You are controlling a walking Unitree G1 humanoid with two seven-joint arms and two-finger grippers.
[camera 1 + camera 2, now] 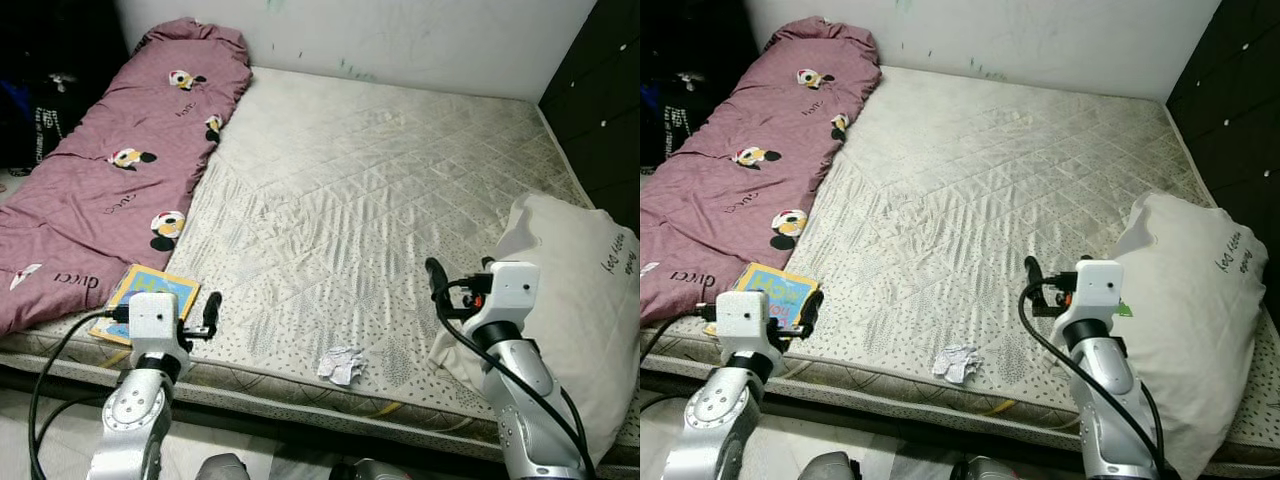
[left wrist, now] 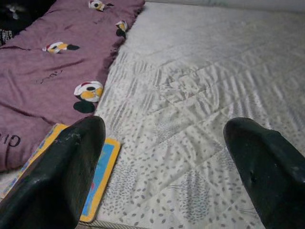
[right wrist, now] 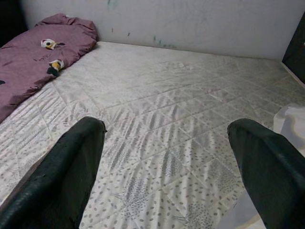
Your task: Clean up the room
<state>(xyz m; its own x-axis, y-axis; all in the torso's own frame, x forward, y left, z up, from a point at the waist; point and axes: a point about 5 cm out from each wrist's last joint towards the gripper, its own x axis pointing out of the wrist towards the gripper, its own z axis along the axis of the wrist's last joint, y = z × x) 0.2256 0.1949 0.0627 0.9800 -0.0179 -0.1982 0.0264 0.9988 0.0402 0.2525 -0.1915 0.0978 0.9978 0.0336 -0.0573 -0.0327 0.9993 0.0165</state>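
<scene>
Quilted mattress (image 1: 400,180): pale, bare through the frame's centre; I read the cleanup as at its start, nothing yet picked up.
Crumpled paper (image 1: 341,365): lower centre, near the bed's front edge, between both arms.
Book (image 1: 150,295): yellow and blue, lower left, beside the pink duvet (image 1: 110,170).
Pillow (image 1: 590,300): right edge.
Left claw (image 2: 167,171): wide, holding nothing, hovering just right of the book.
Right claw (image 3: 164,171): wide, holding nothing, beside the pillow.
Next move, my judgement: lower either claw onto the paper and pinch it.

Book (image 1: 150,296) partly behind left arm, pillow (image 1: 580,300) cut off
</scene>
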